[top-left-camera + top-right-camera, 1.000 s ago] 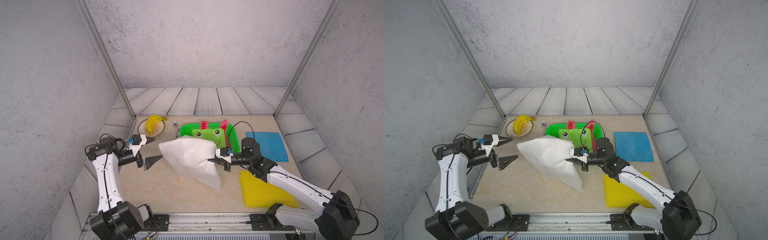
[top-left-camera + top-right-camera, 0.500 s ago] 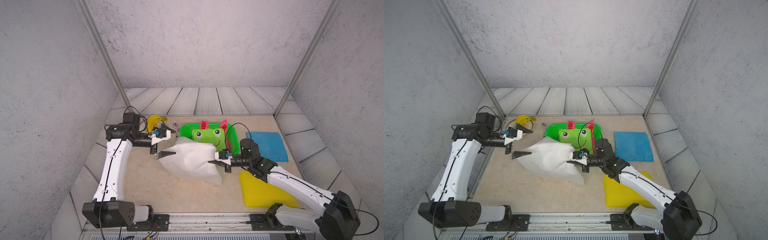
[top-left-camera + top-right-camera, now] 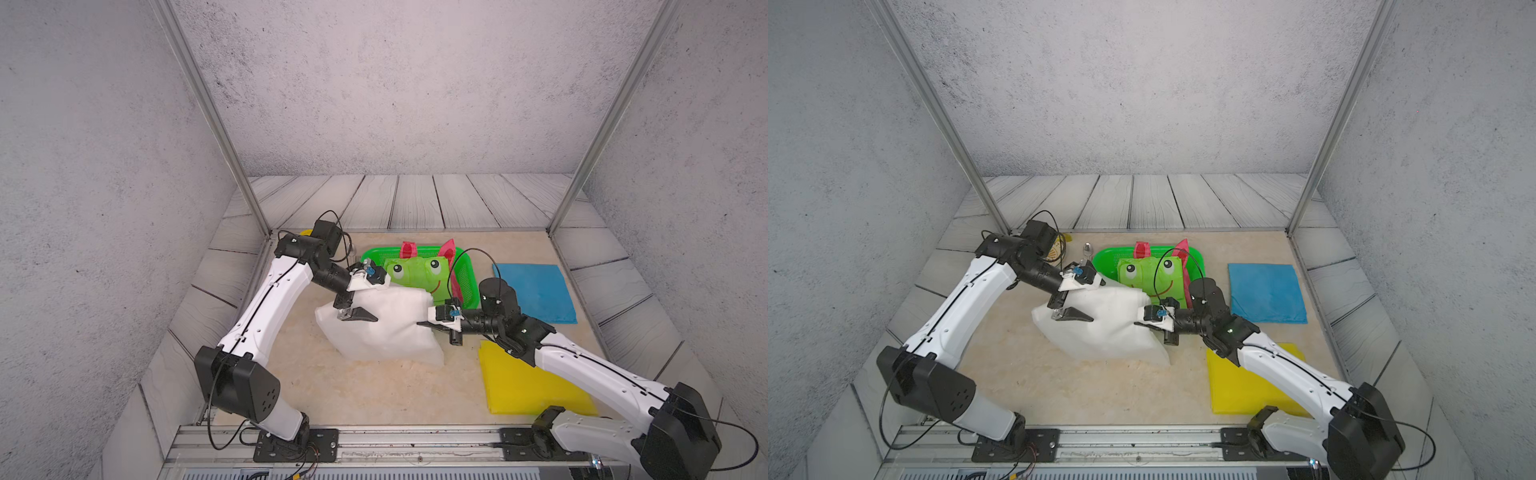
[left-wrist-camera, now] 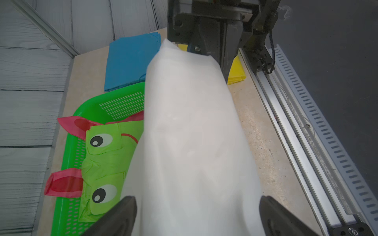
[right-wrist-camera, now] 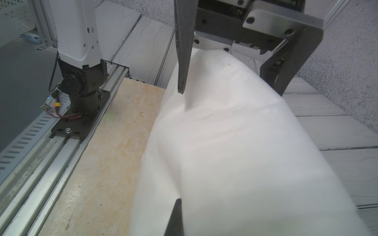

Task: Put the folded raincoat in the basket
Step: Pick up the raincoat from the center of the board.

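Observation:
The white folded raincoat [image 3: 386,328] [image 3: 1104,328] hangs tilted just in front of the basket, its lower edge clear of the table. My right gripper [image 3: 419,324] [image 3: 1138,325] [image 5: 180,200] is shut on its right end. At the left end my left gripper [image 3: 372,301] [image 3: 1092,300] [image 4: 196,204] is open, one finger on each side of the raincoat [image 4: 194,143] [image 5: 245,153]. The bright green basket [image 3: 374,252] [image 3: 1106,255] [image 4: 122,102] stands behind, holding a green frog-faced raincoat [image 3: 415,272] [image 4: 106,159].
A blue folded sheet [image 3: 536,291] lies right of the basket. A yellow folded sheet [image 3: 523,382] lies under my right arm. A small metal object [image 3: 1087,248] and a wicker plate [image 3: 1057,251] sit at the back left. A rail [image 3: 415,440] runs along the front edge.
My left arm has swung in from the left, and its open jaws now straddle the raincoat's left end. The raincoat still hangs at about the same height, with its bottom edge clear of the table.

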